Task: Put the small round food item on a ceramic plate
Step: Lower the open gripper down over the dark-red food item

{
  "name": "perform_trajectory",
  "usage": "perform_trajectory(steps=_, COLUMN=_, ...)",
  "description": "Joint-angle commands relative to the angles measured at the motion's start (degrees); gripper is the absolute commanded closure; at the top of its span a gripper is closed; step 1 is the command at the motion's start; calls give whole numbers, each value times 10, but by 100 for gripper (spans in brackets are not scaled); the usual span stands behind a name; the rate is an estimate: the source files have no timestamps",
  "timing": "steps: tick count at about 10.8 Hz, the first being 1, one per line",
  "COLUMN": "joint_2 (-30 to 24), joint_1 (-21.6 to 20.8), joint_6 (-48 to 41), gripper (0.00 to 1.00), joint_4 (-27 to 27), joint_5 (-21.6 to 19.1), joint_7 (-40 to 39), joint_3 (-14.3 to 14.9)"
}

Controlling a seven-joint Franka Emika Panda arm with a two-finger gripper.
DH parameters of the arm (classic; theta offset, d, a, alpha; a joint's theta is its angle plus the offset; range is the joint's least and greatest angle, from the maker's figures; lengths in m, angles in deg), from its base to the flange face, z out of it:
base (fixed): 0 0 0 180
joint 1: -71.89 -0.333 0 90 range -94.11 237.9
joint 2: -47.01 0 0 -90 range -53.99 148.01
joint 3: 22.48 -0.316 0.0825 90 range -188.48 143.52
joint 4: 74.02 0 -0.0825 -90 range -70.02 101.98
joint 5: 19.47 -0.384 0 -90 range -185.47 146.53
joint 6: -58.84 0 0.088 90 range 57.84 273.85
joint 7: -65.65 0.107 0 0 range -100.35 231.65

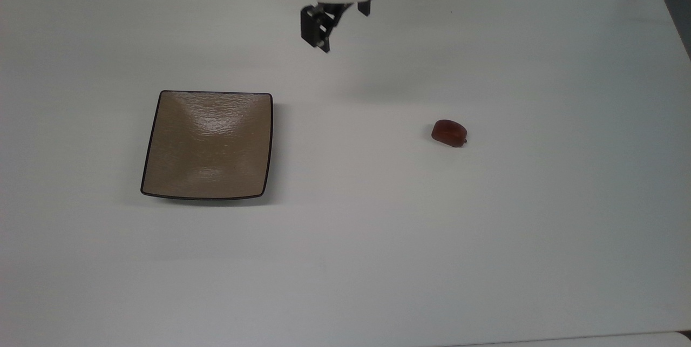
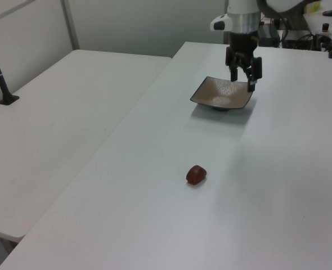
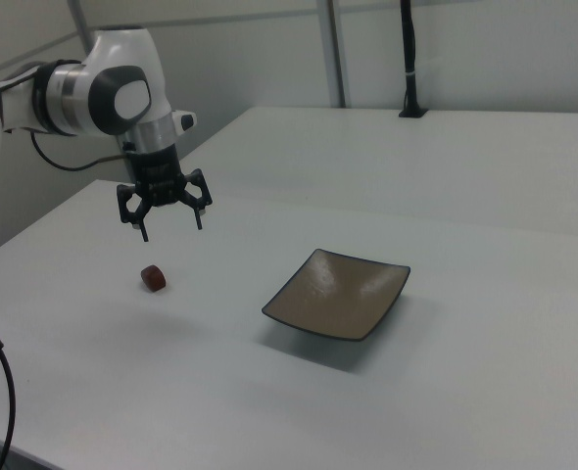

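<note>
You have the small round food item (image 2: 196, 175) lying alone on the white table (image 1: 378, 239), nearest the camera in the left view and well apart from everything else. In the top view (image 1: 449, 133) its long axis runs roughly along the picture's width, tipped a little down toward the top view's right, and the tiny stem nub sticks out at that lower right end. It is glossy and dark red-brown, resting flat on the table with nothing touching it. In the right view it sits (image 3: 153, 278) below and slightly to the right view's left of the gripper's centre.

Farther back in the left view you come to the ceramic plate (image 2: 222, 93), a square tan-brown dish with a thin dark rim and upturned edges. It holds nothing; you see only the shiny, textured glaze across its surface (image 1: 208, 144). It sits flat on the table on the top view's left, well apart from the food item on the top view's right. In the right view the plate (image 3: 337, 294) lies to the right view's right of the food item.

Beyond that, the gripper (image 3: 166, 221) hangs in the air above the table with its two dark fingers (image 3: 198, 211) spread wide and nothing between them. In the top view it (image 1: 340, 23) sits near the far table edge, between the plate and the food item across the picture's width, touching neither. In the left view it (image 2: 242, 76) overlaps the plate's far edge. The white arm (image 3: 103, 93) reaches in from the right view's left.
</note>
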Motion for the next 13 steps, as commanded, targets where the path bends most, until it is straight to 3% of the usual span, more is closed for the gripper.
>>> perform_trajectory(steps=1, joint_2=34, joint_1=-4, joint_6=63, gripper=0, joint_4=-5, joint_5=-4, joint_7=-3, joint_3=-25)
perform_trajectory(steps=4, joint_2=67, joint_1=-12, joint_6=72, gripper=0, joint_4=-36, joint_5=-3, joint_7=-3, joint_3=-50)
perform_trajectory(steps=6, joint_2=100, joint_1=-14, joint_6=93, gripper=9, joint_4=-54, joint_5=4, joint_7=16, joint_3=-76)
perform_trajectory(steps=11, joint_2=176, joint_1=-59, joint_6=160, gripper=26, joint_4=-75, joint_5=49, joint_7=100, joint_3=-93)
perform_trajectory(steps=12, joint_2=182, joint_1=-59, joint_6=176, gripper=37, joint_4=-75, joint_5=56, joint_7=102, joint_3=-98)
perform_trajectory(steps=13, joint_2=194, joint_1=-61, joint_6=184, gripper=37, joint_4=-76, joint_5=67, joint_7=105, joint_3=-98)
